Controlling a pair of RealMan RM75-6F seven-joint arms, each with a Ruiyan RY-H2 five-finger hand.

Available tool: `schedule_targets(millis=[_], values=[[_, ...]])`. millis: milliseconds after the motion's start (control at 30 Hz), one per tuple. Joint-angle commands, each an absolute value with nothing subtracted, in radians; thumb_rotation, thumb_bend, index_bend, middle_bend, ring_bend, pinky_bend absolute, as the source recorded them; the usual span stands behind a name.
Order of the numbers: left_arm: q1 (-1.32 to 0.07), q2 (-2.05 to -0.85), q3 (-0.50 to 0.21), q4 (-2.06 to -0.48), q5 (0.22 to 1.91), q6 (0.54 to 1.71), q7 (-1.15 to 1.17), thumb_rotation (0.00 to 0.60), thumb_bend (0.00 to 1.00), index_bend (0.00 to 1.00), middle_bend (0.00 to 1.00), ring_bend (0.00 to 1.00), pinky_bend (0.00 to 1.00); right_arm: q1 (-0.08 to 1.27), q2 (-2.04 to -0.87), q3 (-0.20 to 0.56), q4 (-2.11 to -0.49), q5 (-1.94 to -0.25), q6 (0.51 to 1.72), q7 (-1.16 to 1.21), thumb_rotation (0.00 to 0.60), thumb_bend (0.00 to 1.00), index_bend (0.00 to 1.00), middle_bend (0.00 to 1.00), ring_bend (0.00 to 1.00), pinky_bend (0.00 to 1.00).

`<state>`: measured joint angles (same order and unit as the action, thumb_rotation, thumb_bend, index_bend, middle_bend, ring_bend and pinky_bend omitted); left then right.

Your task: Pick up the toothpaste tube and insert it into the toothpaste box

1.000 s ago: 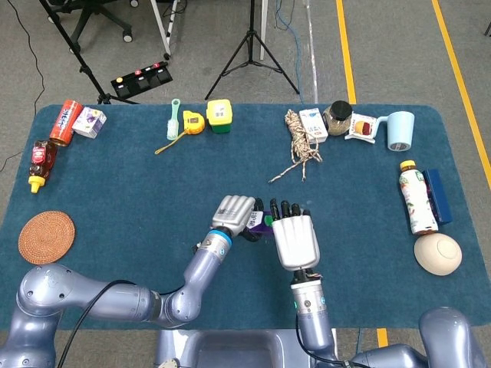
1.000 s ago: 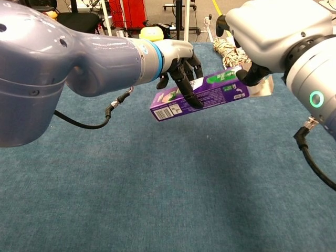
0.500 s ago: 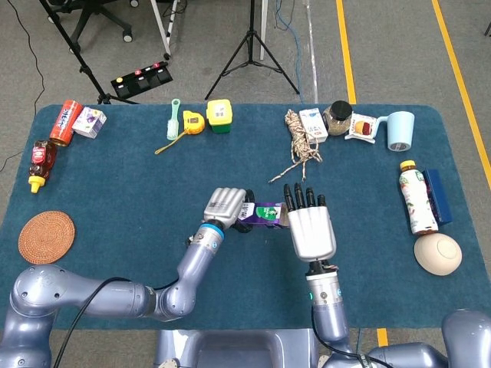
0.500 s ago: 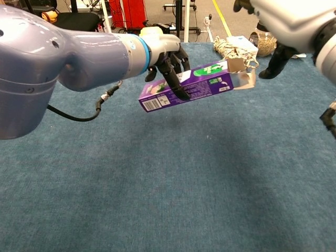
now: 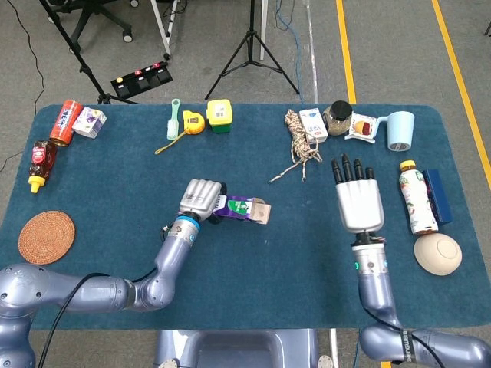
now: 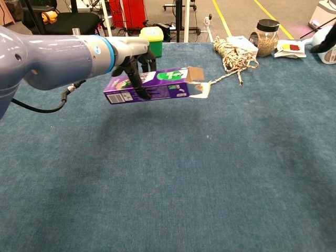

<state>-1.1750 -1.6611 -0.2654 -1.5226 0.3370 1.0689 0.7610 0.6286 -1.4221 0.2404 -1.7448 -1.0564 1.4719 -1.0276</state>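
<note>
One purple toothpaste box [image 6: 148, 85] with green print, barcode at its closed end, end flaps open, held level above the bench [image 6: 173, 178] in left hand [image 5: 201, 199] fingers. Right hand [image 5: 359, 201] empty, fingers extended, well apart.

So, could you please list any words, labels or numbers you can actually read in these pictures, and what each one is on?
None can be read.
Toothpaste box, gripped by the left hand: a barcode and green-and-white print, too blurred to read.
Bottle near the right hand: label too small.
Red can and the small white box: print too small.
</note>
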Motion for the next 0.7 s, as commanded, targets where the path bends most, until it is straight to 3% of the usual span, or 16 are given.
schedule_targets(millis=[33,333,500,567,667,700], values=[[-1.172,-1.665,-0.246,-1.497,0.342,1.078,0.785,0.6,0.29,0.54,0.5,0.46,0.8,0.595,-1.339,0.249,-1.6,-1.027,1.359,-0.854,0.6,0.09,0.13,0.15,0.19,0.32],[-1.165,-1.71,-0.231,-1.422,0.34,1.082,0.816,0.6,0.29,0.54,0.5,0.46,0.79,0.554,-1.324,0.238,-1.394,-1.017,1.266,-0.635,0.6,0.09,0.13,0.15,0.19,0.32],[-1.161,-1.741,-0.233,-1.385,0.347,1.078,0.824,0.6,0.3,0.54,0.49,0.43,0.72,0.536,-1.316,0.24,-1.355,-1.03,1.255,-0.557,0.6,0.09,0.13,0.15,0.19,0.32],[-1.159,-1.751,-0.234,-1.372,0.332,1.068,0.835,0.6,0.29,0.46,0.39,0.34,0.63,0.531,-1.313,0.242,-1.351,-1.036,1.255,-0.539,0.6,0.09,0.13,0.15,0.19,0.32],[-1.158,-1.76,-0.24,-1.357,0.318,1.052,0.843,0.6,0.24,0.11,0.07,0.13,0.44,0.527,-1.308,0.244,-1.355,-1.038,1.251,-0.525,0.6,0.09,0.13,0.15,0.19,0.32],[-1.155,-1.76,-0.245,-1.358,0.324,1.044,0.832,0.6,0.22,0.05,0.03,0.1,0.42,0.526,-1.307,0.245,-1.357,-1.04,1.252,-0.522,0.6,0.09,0.13,0.15,0.19,0.32]])
